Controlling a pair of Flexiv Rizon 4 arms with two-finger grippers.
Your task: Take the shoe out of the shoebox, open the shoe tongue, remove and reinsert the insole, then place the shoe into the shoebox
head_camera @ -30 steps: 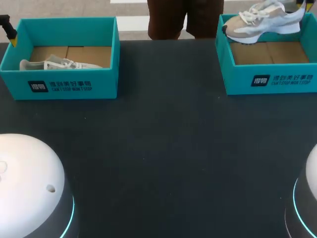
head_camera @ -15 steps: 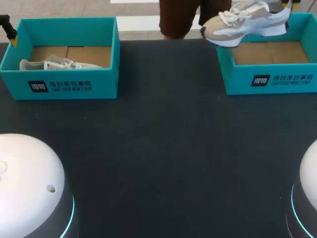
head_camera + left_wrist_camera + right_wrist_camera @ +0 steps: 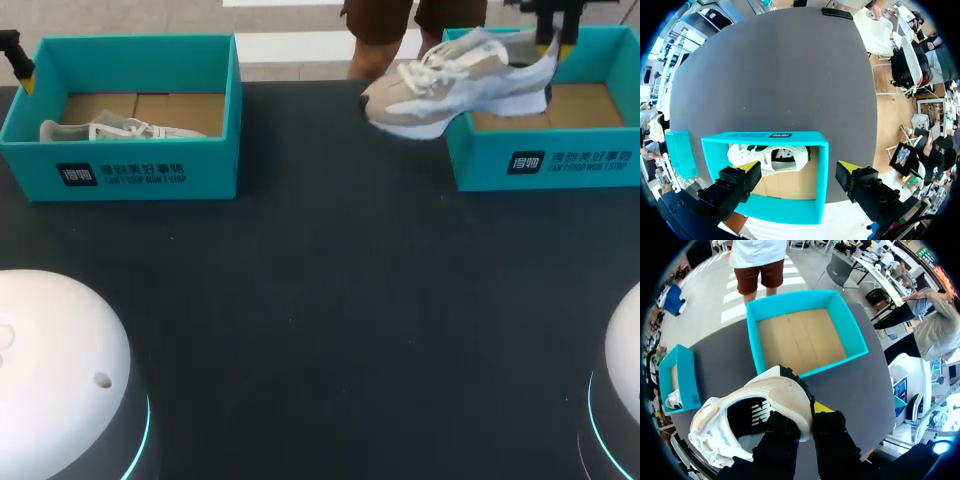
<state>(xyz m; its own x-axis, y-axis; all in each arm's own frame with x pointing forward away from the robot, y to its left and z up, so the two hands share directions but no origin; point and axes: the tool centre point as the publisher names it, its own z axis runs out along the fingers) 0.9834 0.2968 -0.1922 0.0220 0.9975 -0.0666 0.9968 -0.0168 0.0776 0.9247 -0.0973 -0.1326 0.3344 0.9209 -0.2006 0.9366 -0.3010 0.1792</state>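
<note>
Now, head view: shoe (image 3: 455, 85) aloft, heel pinched by right gripper (image 3: 557, 40), toe jutting past left wall of right shoebox (image 3: 590, 160), over table (image 3: 320, 300).
Left wrist view: left gripper (image 3: 797, 170) spread wide above left shoebox (image 3: 775, 210); second shoe (image 3: 767, 157) lies inside.
Right wrist view: right gripper (image 3: 807, 415) clamped on shoe (image 3: 785, 392) heel collar, one finger inside, one outside; right shoebox (image 3: 790, 297) ahead.

Right tool (image 3: 556, 32) being cut off by head view's top edge. Heel of held shoe (image 3: 765, 390) covering one of its yellow tips in right wrist view. Left tool (image 3: 12, 55) showing only as sliver at head view's edge. Left shoebox (image 3: 150, 170) wall hiding lower part of second shoe (image 3: 120, 130); left tool's finger overlapping it in left wrist view.
</note>
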